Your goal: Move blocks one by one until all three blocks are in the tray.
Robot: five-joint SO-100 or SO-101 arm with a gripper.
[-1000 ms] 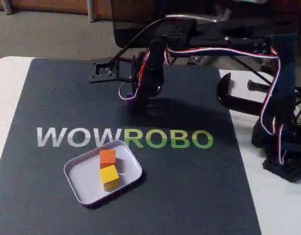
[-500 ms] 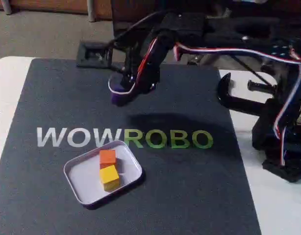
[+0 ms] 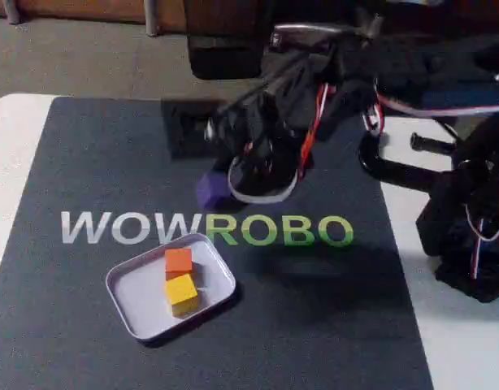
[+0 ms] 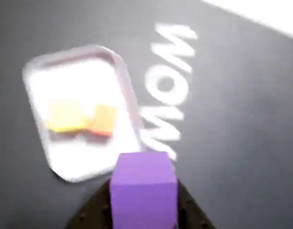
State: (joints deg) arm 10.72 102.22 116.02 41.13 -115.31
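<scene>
The purple block (image 3: 210,190) hangs in the air above the dark mat, held by my gripper (image 3: 221,188), which is shut on it. In the wrist view the purple block (image 4: 143,189) sits between the fingers at the bottom edge. The pale tray (image 3: 128,302) lies below and left of it in the fixed view, holding the orange block (image 3: 178,262) and the yellow block (image 3: 182,292) one behind the other. Through the wrist camera the tray (image 4: 122,83) is blurred, with the yellow block (image 4: 65,116) and orange block (image 4: 104,119) inside.
A dark mat (image 3: 331,325) printed WOWROBO covers the white table (image 3: 14,130). A black clamp (image 3: 392,166) and the arm's base (image 3: 469,236) stand at the right edge. Open mat lies to the right of the tray.
The arm has lifted the purple block off the far mat and swung it toward the tray. The orange and yellow blocks have not moved.
</scene>
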